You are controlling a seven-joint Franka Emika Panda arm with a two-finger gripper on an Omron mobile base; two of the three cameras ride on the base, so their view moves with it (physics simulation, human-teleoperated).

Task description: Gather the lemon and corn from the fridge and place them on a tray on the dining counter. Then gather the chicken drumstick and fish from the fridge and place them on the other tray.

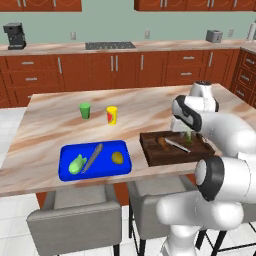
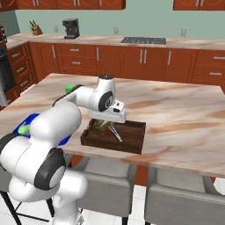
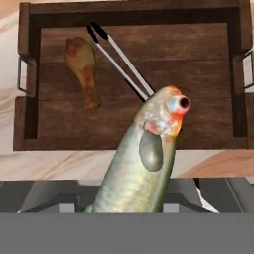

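The gripper (image 3: 134, 208) hangs above the dark wooden tray (image 1: 150, 155), and it is clamped on the fish (image 3: 141, 163). The fish is silver-green with a red eye, and in the hand view it points its head out from the gripper over the tray floor. It does not touch the tray.

On the floor of the wooden tray lies the chicken drumstick (image 3: 83, 67), near the left end in the hand view. Just beside it is a pair of metal tongs (image 3: 119, 62), lying diagonal across the middle of the tray. I cannot tell if the tongs touch the drumstick.

The wooden tray stands on the marble dining counter (image 1: 55, 117), close to its near edge. To the left of it, in the left base view, is the blue tray (image 1: 67, 172), also at the near edge. In the blue tray are the corn (image 1: 76, 164) at the left, a long grey utensil (image 1: 92, 157) in the middle, and the lemon (image 1: 117, 158) at the right.

Farther back on the counter stand a green cup (image 1: 85, 110) and a yellow cup (image 1: 111, 115), near each other but apart. Three grey stools (image 1: 75, 220) stand under the near edge of the counter.
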